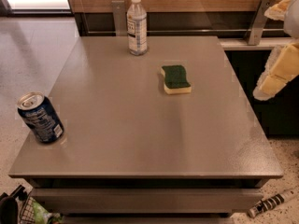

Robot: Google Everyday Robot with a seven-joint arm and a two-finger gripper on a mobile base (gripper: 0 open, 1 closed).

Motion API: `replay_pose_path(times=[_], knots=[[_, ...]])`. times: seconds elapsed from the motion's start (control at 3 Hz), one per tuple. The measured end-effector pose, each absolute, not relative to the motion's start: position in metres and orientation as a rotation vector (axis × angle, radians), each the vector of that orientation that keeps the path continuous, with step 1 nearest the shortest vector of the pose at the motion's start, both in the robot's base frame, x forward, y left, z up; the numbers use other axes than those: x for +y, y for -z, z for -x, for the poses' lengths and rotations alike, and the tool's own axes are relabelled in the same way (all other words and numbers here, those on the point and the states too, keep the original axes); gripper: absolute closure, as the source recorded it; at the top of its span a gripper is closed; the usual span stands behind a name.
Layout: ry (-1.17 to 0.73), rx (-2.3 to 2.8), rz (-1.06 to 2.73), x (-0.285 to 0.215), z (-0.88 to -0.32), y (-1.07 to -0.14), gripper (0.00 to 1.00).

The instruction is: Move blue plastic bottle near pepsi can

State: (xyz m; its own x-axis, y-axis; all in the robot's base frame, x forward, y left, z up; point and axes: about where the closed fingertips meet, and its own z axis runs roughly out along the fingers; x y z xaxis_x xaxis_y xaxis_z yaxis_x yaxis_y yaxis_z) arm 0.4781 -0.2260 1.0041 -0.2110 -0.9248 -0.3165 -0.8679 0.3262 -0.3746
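The bottle [137, 24] stood upright at the top centre of the table [140, 139], well apart from the can [40, 118] at the left edge, so the move looked unstarted. The gripper [276, 73] hung at the frame's right edge, beside the table; it was fully open. A sponge [176, 79] lay right of centre, likely off the path.

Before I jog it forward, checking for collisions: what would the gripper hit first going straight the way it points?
The gripper, at the right edge beside the table, points down-left; it would probably meet the table's right rim first, though depth is unclear.
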Motion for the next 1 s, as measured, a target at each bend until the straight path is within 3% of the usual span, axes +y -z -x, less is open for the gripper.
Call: replay_pose_path(times=[0.33, 1.0], knots=[[0.031, 2.056, 1.334, -0.234, -0.519, -0.986, 0.0], [-0.283, 1.743, 1.001, -0.193, -0.605, -0.984, 0.0]])
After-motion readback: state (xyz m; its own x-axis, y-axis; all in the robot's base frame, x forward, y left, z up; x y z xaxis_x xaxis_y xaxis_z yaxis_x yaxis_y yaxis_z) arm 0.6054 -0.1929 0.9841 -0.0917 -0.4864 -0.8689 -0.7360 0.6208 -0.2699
